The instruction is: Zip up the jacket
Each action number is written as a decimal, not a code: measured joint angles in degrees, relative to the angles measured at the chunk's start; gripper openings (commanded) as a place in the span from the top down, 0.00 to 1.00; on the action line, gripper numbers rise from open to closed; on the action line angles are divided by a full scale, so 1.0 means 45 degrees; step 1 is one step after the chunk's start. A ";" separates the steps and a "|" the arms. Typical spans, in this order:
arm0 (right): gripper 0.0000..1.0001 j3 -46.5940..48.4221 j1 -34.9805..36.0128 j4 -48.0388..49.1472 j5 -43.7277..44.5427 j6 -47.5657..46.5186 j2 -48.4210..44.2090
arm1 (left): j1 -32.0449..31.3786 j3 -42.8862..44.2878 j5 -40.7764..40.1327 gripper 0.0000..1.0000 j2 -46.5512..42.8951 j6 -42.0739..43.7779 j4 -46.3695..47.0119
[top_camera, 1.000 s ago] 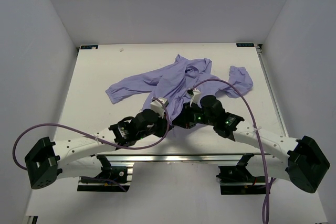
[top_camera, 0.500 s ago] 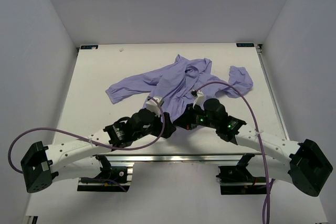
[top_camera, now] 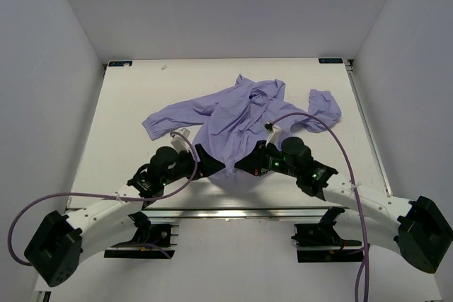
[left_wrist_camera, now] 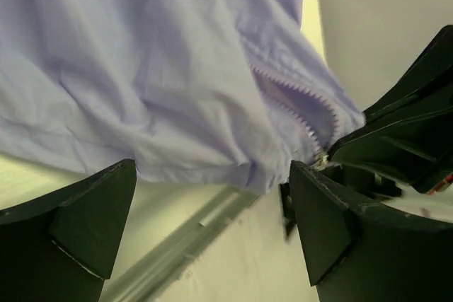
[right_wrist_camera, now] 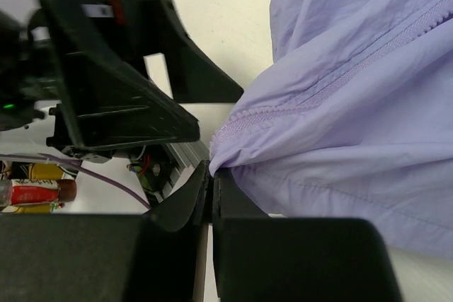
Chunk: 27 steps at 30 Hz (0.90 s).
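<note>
The right gripper (right_wrist_camera: 211,183) pinched the bottom zipper corner of the jacket (top_camera: 241,111) near the table (top_camera: 127,104) edge, and the wide-open left gripper (left_wrist_camera: 212,217) beside it likely had to grab the other side next.

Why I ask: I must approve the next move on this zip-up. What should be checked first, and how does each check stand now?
1. Hold of the right gripper on the jacket hem beside the zipper teeth: ok, shut on fabric.
2. Opening of the left gripper for a grasp: ok, jaws wide apart.
3. Sight of the zipper teeth from the left wrist: ok.
4. Sight of the slider: cannot tell.
5. Front edges lined up: cannot tell, fabric bunched.
</note>
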 measured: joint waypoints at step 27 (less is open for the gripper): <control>1.00 -0.0180 0.0000 0.0588 0.0053 0.0423 -0.0491 | 0.1005 -0.0729 0.5751 0.08 0.2312 -0.1885 0.5644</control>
